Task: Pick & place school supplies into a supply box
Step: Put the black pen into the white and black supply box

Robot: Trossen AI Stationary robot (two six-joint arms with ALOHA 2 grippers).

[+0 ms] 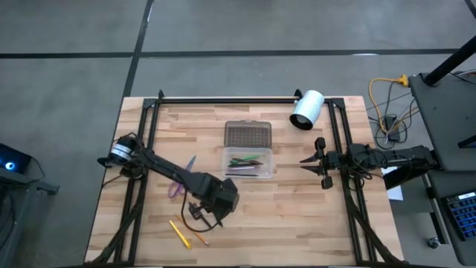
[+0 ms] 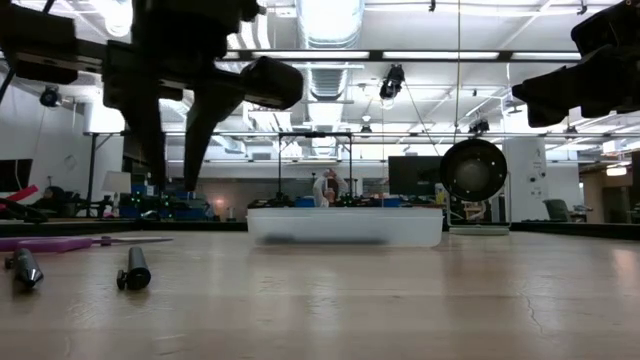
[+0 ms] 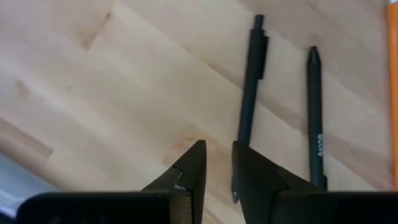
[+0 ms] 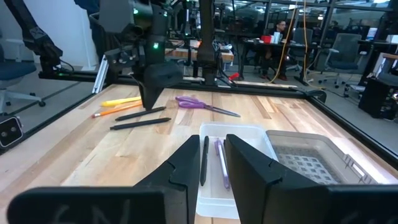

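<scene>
Starting at the table's (image 1: 297, 223) left side, the left gripper (image 1: 199, 212) is hanging low over the wood, its jaws parted by a narrow gap and grasping nothing; in the left wrist view the fingertips (image 3: 194, 163) are sitting just beside the lower end of a dark pen (image 3: 249, 93), with a second dark pen (image 3: 315, 118) lying alongside it. Yellow and orange pencils (image 1: 181, 233) are lying near the front edge, close to that gripper. Purple scissors (image 1: 180, 179) are resting partly under the left arm, between the arm's base and the box. Moving toward the middle, the box (image 1: 248, 162) is sitting open with several pens already inside, and its dotted lid (image 1: 248, 135) is lying flat, touching the box's far side. A white cylinder (image 1: 306, 109) is lying on its side near the far right corner, well apart from the box. On the right, the right gripper (image 1: 321, 162) is hovering to the right of the box with bare table between them, jaws slightly parted and empty. Beyond the table, a person is sitting at a desk in the room.
</scene>
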